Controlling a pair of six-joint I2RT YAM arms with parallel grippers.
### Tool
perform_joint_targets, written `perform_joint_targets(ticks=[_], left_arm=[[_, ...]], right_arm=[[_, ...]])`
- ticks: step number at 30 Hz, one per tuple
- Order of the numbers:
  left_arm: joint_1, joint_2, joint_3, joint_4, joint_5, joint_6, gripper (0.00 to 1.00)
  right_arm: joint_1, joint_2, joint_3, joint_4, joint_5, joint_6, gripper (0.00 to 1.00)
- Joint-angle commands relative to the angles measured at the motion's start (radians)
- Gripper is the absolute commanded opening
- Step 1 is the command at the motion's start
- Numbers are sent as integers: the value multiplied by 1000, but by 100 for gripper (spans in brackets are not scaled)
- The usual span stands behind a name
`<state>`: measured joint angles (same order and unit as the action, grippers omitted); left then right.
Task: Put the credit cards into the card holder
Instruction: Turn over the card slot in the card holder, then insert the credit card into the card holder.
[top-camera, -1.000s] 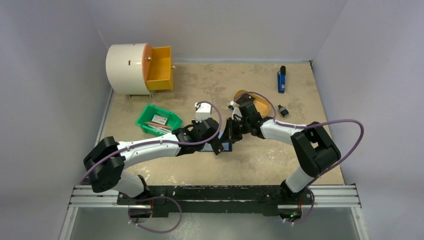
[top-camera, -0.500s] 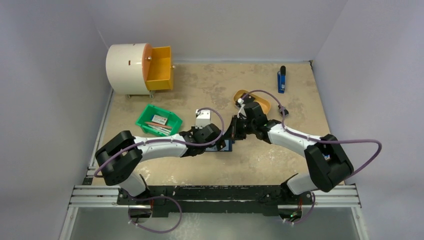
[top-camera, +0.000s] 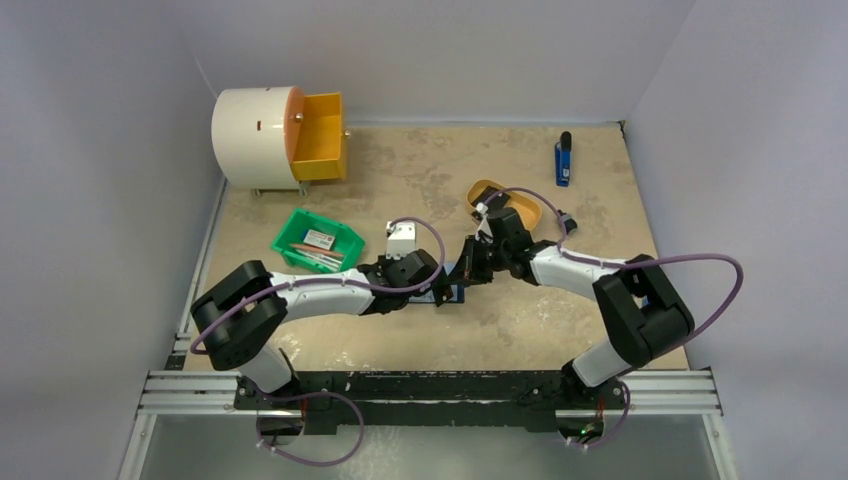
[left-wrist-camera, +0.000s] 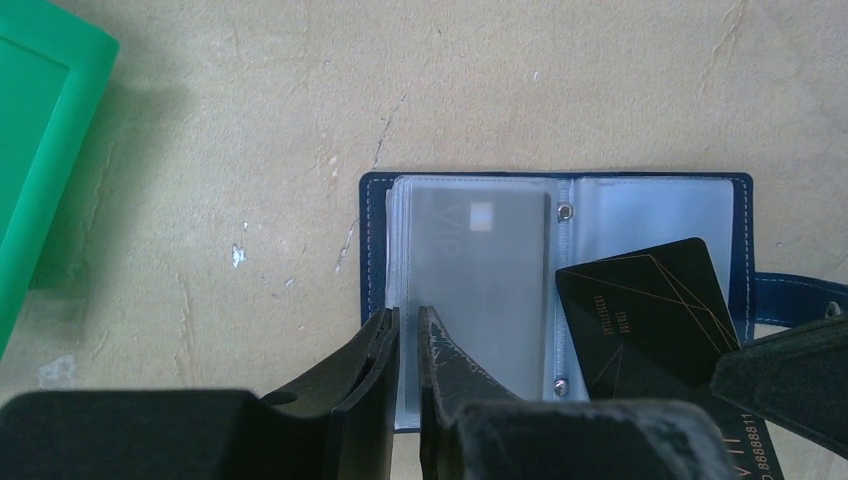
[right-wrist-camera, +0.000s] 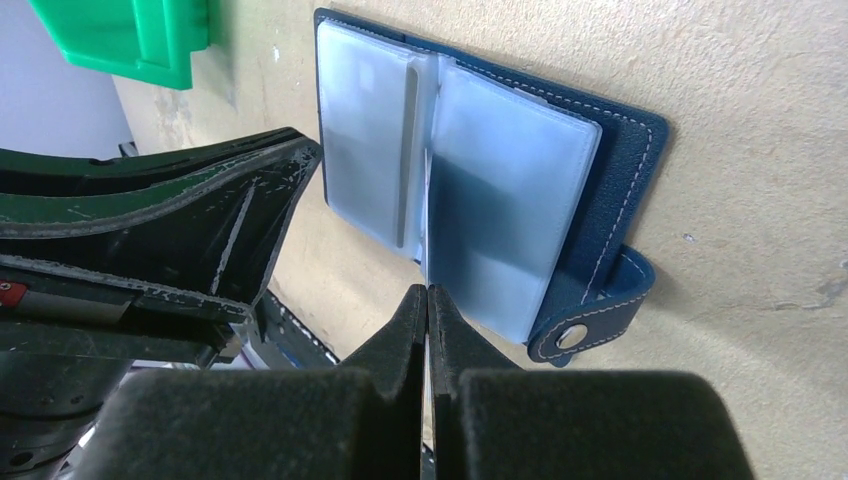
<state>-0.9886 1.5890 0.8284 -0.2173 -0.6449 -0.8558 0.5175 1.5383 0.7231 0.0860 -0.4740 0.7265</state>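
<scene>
Top view: on a tan table (top-camera: 420, 170), two white arms met near the centre of the frame. The left gripper (top-camera: 441, 291) and right gripper (top-camera: 467, 272) crowded over the card holder (top-camera: 456, 293), of which only a sliver of blue showed. A green bin (top-camera: 318, 240) sat left of centre. A mustard-yellow tray (top-camera: 485, 190) lay just above centre, partly under the right arm.

Left wrist view: the navy card holder lay open and flat in the centre and right of the frame, clear sleeves facing up, a pale card inside the left sleeve. The left fingers, at lower centre, stood narrowly apart at the holder's lower left edge; whether they pinched a sleeve could not be told. A black card (left-wrist-camera: 645, 315) with gold lines lay tilted over the right page, its lower right corner running under the dark right gripper.

Right wrist view: the right fingers were pressed together at lower centre, their tips at the open sleeves. The snap tab (right-wrist-camera: 590, 320) hung at the lower right.
</scene>
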Motion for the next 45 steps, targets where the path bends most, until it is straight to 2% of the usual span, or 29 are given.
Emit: perform_joint_targets(ticks=[1,19,45], left_arm=[[3,-38,-10,17,-36,-29,12],[4,-71,-30,-14,-81,-62,11],[4,-96,-66,-30,-110,-101,11]], right_arm=[[0,8,24,50,-44,5,0],[0,-43,3,80,4,16,0],[0,29,5,98,-26,29,0]])
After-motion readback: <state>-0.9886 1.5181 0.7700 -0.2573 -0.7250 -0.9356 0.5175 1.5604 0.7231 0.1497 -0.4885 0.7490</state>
